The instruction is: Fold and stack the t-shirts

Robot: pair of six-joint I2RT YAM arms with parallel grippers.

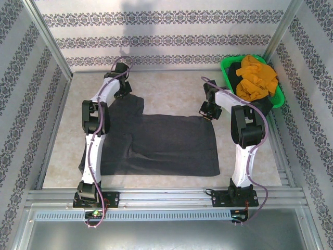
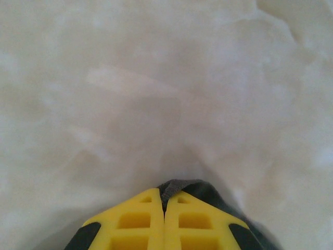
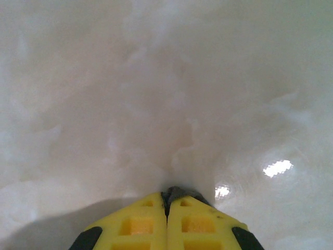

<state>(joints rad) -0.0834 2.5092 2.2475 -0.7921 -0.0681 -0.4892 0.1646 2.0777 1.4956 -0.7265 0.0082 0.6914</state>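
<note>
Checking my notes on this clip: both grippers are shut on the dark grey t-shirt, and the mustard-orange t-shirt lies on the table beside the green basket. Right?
Not quite: the top external view shows the mustard-orange t-shirt inside the green basket, not on the table beside it. The rest holds: the left gripper and right gripper are each shut on the dark grey t-shirt.

No readable text, labels, brands or numbers on anything in view

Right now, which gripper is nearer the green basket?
Right. The right gripper pinches the dark t-shirt just left of the green basket; the left gripper pinches it much farther left.
</note>
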